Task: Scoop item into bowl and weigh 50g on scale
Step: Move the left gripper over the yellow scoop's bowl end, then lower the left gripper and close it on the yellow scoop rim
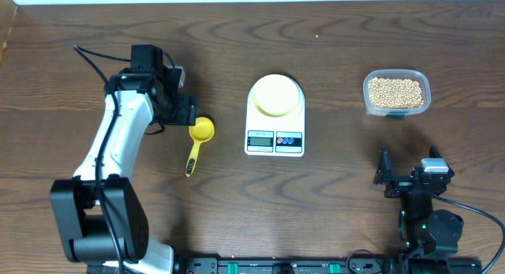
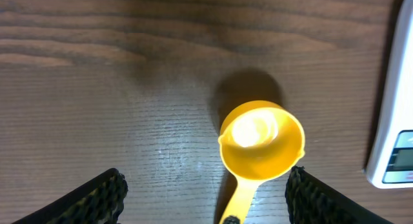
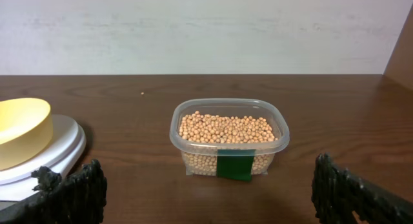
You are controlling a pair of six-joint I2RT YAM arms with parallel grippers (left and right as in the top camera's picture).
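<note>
The tan beans fill a clear plastic tub at the back right, also in the right wrist view. The pale yellow bowl stands on the white scale; both show at the left of the right wrist view, bowl and scale. A bright yellow scoop lies empty left of the scale. My left gripper is open just above it; in the left wrist view its fingers straddle the scoop where cup meets handle. My right gripper is open and empty in front of the tub.
The scale's edge is close to the right of the scoop. The tub carries a green label on its near side. A pale wall runs along the table's far edge. Dark wooden tabletop surrounds everything.
</note>
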